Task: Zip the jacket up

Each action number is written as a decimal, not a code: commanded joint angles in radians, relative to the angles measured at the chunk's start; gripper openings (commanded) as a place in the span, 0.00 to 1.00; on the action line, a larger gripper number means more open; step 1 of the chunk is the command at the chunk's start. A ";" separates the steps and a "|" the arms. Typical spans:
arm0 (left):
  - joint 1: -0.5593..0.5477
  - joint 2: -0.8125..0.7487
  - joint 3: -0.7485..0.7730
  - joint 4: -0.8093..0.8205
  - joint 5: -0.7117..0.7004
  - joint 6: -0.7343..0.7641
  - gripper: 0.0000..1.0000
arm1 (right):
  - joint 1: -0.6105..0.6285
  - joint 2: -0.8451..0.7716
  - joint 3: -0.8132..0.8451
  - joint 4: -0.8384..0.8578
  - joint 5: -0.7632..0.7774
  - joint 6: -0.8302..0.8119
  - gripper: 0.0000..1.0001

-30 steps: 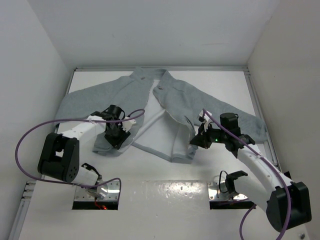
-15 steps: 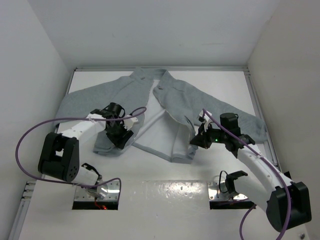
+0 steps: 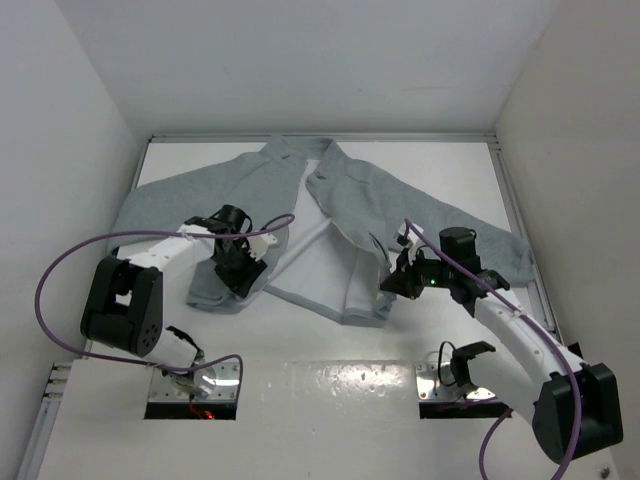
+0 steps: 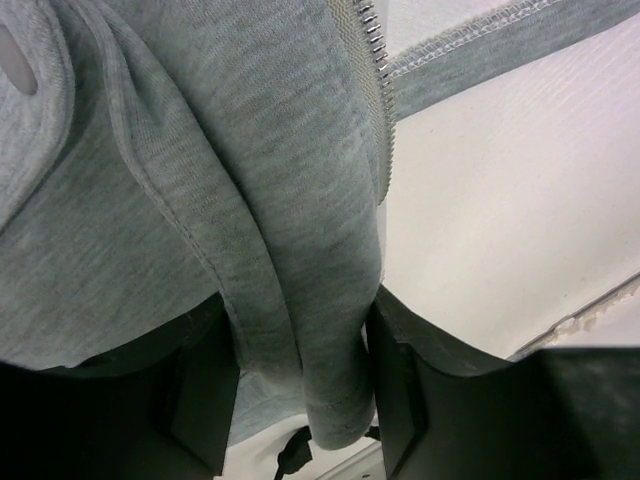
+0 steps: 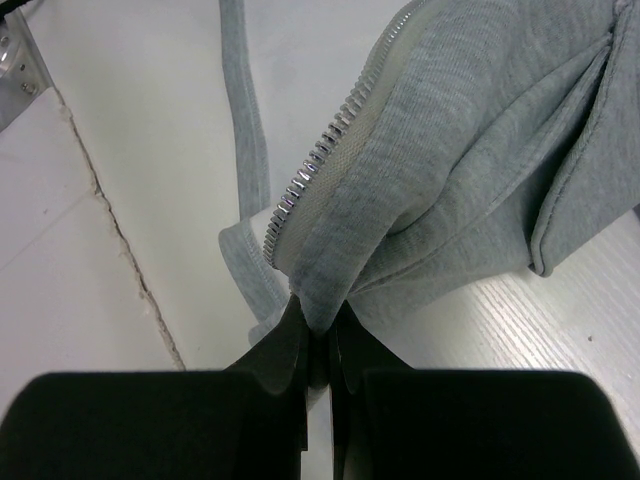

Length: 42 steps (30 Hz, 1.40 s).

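Observation:
The light grey jacket (image 3: 350,190) lies open on the white table, collar at the back, its pale lining showing between the two front panels. My left gripper (image 3: 243,268) is at the lower inner edge of the left panel. In the left wrist view the gripper (image 4: 300,400) is closing on a thick fold of the jacket (image 4: 200,150), with the zipper teeth (image 4: 375,60) just beyond. My right gripper (image 3: 388,283) is at the lower corner of the right panel. In the right wrist view the gripper (image 5: 318,330) pinches the jacket's edge (image 5: 480,130) beside its zipper teeth (image 5: 320,160).
The white table (image 3: 330,345) has metal rails at its back and right side (image 3: 515,220). White walls close it in on three sides. Two metal base plates (image 3: 195,385) sit at the near edge. A purple cable (image 3: 60,270) loops out left of the left arm.
My left gripper has shifted slightly to the right with the fold of the left panel. The right arm has barely moved.

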<state>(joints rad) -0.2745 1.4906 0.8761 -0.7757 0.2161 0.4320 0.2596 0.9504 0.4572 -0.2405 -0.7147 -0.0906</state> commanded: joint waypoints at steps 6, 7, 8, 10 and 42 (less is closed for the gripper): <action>-0.019 0.008 -0.015 0.021 -0.017 -0.015 0.11 | 0.006 0.005 0.009 0.033 -0.020 -0.011 0.00; -0.019 0.008 -0.015 0.030 -0.027 -0.015 0.00 | 0.003 0.007 0.012 0.036 -0.020 -0.009 0.00; -0.019 0.008 -0.015 0.030 -0.006 -0.015 0.00 | 0.006 0.011 0.014 0.038 -0.023 -0.009 0.00; -0.005 -0.033 -0.015 0.030 0.057 0.037 0.00 | 0.007 0.011 0.015 0.058 -0.028 0.002 0.00; -0.127 -0.458 -0.450 1.711 0.635 -1.210 0.00 | 0.167 0.244 0.072 0.845 -0.434 0.623 0.00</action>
<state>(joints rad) -0.3630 1.0626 0.4389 0.7574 0.8593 -0.7044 0.4122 1.1908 0.5014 0.4763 -1.0954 0.4686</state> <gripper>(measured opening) 0.102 0.043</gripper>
